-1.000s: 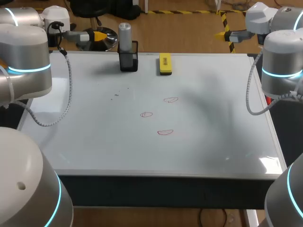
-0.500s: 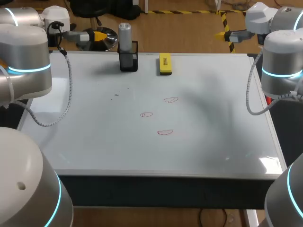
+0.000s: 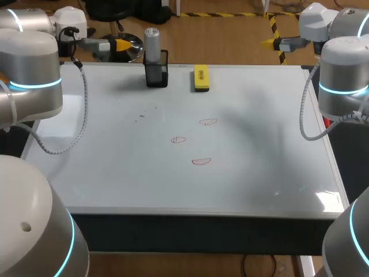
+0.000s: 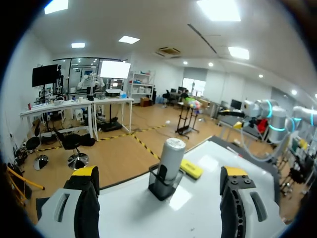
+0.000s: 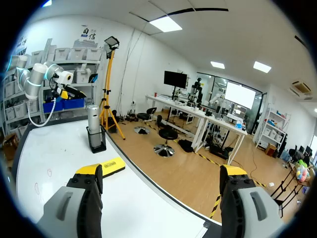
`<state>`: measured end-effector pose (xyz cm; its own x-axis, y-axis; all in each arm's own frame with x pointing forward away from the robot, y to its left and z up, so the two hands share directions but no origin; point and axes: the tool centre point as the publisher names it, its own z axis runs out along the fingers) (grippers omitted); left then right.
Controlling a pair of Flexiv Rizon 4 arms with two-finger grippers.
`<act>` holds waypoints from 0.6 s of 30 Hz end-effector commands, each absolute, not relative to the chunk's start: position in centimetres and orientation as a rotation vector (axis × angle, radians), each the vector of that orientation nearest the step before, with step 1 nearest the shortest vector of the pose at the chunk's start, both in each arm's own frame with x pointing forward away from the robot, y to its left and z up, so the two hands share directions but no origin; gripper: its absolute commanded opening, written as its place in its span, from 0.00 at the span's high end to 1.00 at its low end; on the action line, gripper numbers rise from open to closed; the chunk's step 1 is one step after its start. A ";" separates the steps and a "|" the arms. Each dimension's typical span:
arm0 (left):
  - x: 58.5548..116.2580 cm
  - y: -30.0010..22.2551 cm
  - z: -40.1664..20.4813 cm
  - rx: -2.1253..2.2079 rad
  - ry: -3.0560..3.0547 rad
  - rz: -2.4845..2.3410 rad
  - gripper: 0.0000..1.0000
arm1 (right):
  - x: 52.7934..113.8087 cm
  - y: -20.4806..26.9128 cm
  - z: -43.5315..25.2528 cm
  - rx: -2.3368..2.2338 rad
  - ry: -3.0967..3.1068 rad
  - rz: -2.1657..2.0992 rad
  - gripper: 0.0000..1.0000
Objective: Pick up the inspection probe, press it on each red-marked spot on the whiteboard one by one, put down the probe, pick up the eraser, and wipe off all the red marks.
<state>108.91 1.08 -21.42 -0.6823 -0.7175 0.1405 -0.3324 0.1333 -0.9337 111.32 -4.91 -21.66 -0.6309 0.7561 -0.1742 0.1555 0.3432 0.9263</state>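
Hardly anything's moved since a sec ago: left gripper has crept a hair toward the holder, everything else sits as it was. L arm hangs over the far left corner of the whiteboard, jaws spread wide, nothing in them. R side, same story: right gripper is off the far right corner, jaws wide apart and empty.

Inspection probe, a silver cylinder, stands upright in its black holder at the far edge of the board, left of centre. From the left wrist cam it's dead ahead of the open jaws, not touched. Yellow eraser lies flat just beside the holder, on the R arm's side, apart from it.

Red marks: three small loops mid-board, far one, middle one, near one, all well apart from both arms. A few faint dark specks lie to their left.
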 end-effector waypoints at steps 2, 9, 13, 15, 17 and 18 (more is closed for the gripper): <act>109.8 1.1 -22.1 -0.887 2.134 -1.643 0.00 | 111.4 -4.9 -21.7 0.793 2.011 1.291 0.00; 111.0 -1.5 -22.8 -0.578 2.288 -1.762 0.00 | 111.4 -4.9 -21.7 0.793 2.011 1.291 0.00; 111.3 -3.8 -23.1 -0.438 2.343 -1.827 0.00 | 111.4 -4.9 -21.7 0.793 2.011 1.291 0.00; 111.7 -4.5 -23.4 -0.360 2.374 -1.845 0.00 | 111.4 -4.9 -21.7 0.793 2.011 1.291 0.00; 112.0 -5.3 -23.5 -0.294 2.387 -1.872 0.00 | 111.4 -4.9 -21.7 0.793 2.011 1.291 0.00; 112.1 -5.6 -23.6 -0.273 2.391 -1.884 0.00 | 111.4 -4.9 -21.7 0.793 2.011 1.291 0.00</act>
